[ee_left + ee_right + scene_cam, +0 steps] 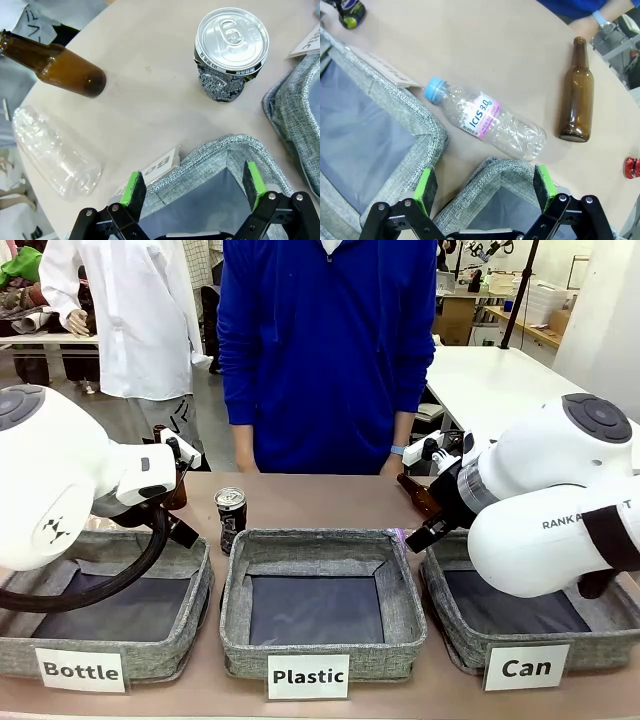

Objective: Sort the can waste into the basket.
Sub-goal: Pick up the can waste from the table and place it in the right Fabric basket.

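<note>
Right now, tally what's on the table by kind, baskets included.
Dented metal drink cans: 2, black-and-silver, shiny red
Brown glass bottles: 2
Clear plastic bottles: 2
Grey fabric baskets: 3, Bottle, Plastic, Can
Total: 9

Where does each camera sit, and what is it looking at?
Front view: between the arms, looking across the table at the person; the left arm and right arm show.
Left wrist view: on the left wrist, looking down past the open left gripper at the black and silver can and a brown bottle.
Right wrist view: on the right wrist, looking down past the open right gripper at a clear bottle and the Can basket.
Shared: front and left wrist views both show that can.
</note>
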`<control>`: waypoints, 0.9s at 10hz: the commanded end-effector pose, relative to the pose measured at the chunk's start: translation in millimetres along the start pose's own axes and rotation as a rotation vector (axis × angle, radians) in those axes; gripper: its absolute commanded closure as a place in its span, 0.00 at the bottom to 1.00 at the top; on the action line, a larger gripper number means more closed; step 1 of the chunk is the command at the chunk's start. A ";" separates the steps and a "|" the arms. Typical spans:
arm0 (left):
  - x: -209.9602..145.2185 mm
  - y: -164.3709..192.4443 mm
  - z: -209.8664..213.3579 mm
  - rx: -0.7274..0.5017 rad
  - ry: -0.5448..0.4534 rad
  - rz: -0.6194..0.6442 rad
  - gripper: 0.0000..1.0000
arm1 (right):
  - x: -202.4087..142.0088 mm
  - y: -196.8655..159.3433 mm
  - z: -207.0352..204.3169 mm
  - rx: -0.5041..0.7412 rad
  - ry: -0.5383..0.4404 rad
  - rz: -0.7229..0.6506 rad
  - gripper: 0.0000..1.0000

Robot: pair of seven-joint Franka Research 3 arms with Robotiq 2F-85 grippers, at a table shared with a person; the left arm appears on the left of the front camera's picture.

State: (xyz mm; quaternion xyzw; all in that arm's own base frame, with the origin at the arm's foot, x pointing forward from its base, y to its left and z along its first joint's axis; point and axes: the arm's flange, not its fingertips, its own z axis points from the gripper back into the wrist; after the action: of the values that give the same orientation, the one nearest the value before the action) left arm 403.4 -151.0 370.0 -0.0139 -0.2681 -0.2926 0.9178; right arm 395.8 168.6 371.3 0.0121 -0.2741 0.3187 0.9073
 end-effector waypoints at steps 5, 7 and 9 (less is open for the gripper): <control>0.0 0.0 0.0 0.000 0.000 0.000 0.00 | 0.0 0.0 0.0 0.000 0.000 0.000 0.00; 8.9 7.6 50.5 -0.259 0.152 0.073 0.00 | 14.6 -2.2 50.5 0.076 0.018 -0.048 0.00; 13.4 16.7 122.3 -0.327 0.117 0.320 0.00 | 18.6 -2.7 122.6 0.070 0.035 -0.399 0.00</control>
State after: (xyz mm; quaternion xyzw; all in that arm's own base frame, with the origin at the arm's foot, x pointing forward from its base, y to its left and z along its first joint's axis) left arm 367.5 -151.3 442.7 -0.1608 -0.1571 -0.2467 0.9426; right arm 369.7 163.0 444.4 0.0707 -0.2484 0.2229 0.9400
